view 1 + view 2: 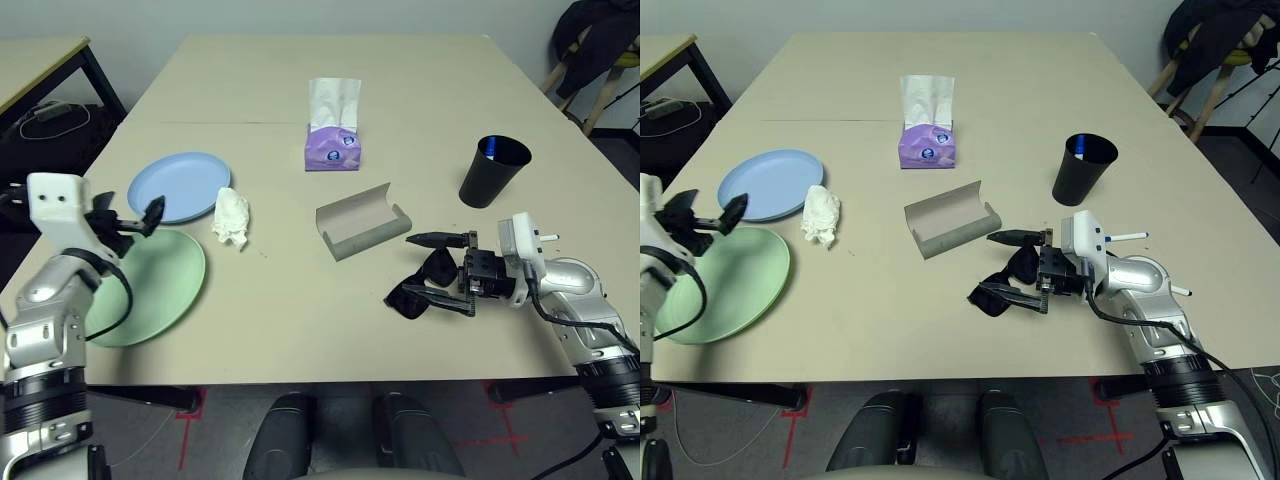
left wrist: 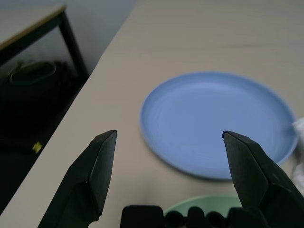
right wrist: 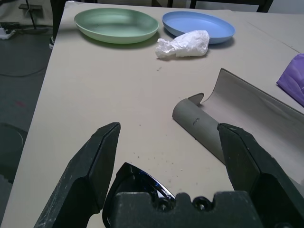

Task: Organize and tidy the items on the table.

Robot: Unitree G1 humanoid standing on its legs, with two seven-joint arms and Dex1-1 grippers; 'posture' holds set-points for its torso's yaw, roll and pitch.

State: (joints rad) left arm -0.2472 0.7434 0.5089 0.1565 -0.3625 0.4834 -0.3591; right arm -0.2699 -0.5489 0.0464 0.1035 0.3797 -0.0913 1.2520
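Both end effectors spread wide: the left end effector (image 1: 135, 222) above the green plate (image 1: 180, 186), the right end effector (image 1: 440, 270) over black sunglasses (image 1: 420, 285); no legible writing on the purple tissue box (image 1: 333, 148).

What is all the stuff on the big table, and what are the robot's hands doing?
Round blue plate: one, left side of the table.
Round green plate: one, nearer the front edge, beside the blue one.
Crumpled white tissue: one, right of the blue plate.
Purple tissue box: one, middle, farther back.
Grey oblong glasses case: one, open, centre.
Black sunglasses: one pair, right of centre, between the right hand's fingers.
Black cup: one, right side.
Beige table: one.
Left hand: open, over the green plate.
Right hand: open, around the sunglasses.
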